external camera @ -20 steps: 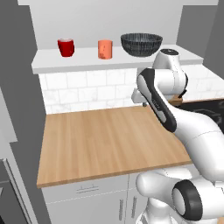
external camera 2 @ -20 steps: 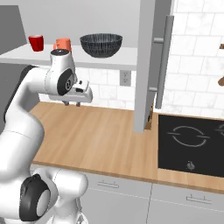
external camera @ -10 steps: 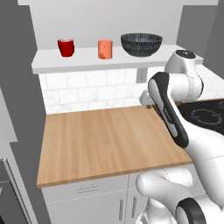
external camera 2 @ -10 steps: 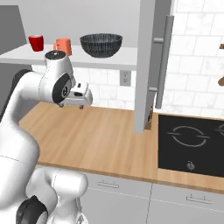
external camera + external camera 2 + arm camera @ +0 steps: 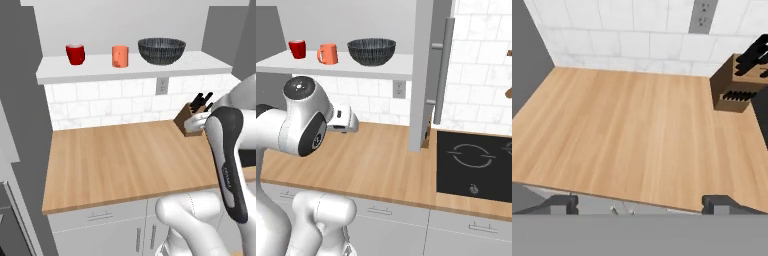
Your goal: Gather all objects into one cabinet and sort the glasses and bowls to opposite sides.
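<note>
While my hand [image 5: 640, 204] hangs over the bench [image 5: 632, 140], its fingers stand spread, gripping nothing. Red cup [image 5: 75, 54], orange cup [image 5: 120, 56] and bowl [image 5: 161, 50] stand on the shelf [image 5: 100, 69].

Matt wooden countertop [image 5: 632, 135], ribbed dark bowl [image 5: 161, 50], glossy red cup [image 5: 75, 54]

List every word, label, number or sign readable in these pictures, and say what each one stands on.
None can be read.
Red cup, orange cup, dark bowl: plain, no print.
Knife block: no brand visible.
Cooktop: ring markings and a knob, no lettering.
</note>
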Motion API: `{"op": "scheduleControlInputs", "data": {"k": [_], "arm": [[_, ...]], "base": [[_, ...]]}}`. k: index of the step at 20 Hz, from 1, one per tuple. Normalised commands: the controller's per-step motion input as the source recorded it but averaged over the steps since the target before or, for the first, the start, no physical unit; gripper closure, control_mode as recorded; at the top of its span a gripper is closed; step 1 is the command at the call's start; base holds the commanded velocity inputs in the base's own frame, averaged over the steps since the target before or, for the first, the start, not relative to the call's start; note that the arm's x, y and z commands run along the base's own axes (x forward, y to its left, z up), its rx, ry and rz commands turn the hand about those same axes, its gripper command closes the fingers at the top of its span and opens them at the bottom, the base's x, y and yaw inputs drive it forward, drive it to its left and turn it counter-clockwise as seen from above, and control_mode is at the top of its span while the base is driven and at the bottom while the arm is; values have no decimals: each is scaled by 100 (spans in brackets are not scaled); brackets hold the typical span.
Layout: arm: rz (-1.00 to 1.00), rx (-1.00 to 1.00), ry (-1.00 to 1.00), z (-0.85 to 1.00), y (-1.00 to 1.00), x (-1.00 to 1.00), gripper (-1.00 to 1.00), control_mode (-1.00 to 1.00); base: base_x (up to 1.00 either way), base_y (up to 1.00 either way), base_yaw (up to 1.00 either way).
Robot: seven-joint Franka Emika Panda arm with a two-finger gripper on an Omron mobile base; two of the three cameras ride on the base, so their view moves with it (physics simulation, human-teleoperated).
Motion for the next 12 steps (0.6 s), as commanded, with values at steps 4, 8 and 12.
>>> {"op": "scheduleControlInputs", "data": {"k": [4,8,12], "arm": [[0,0,-1,100,-20,-43,-100,-100],[0,0,2,68,-31,-61,-100,-100],[0,0,0,12,-26,-87,-100,-100]], "base": [[0,0,0],[0,0,0],[0,0,0]]}}
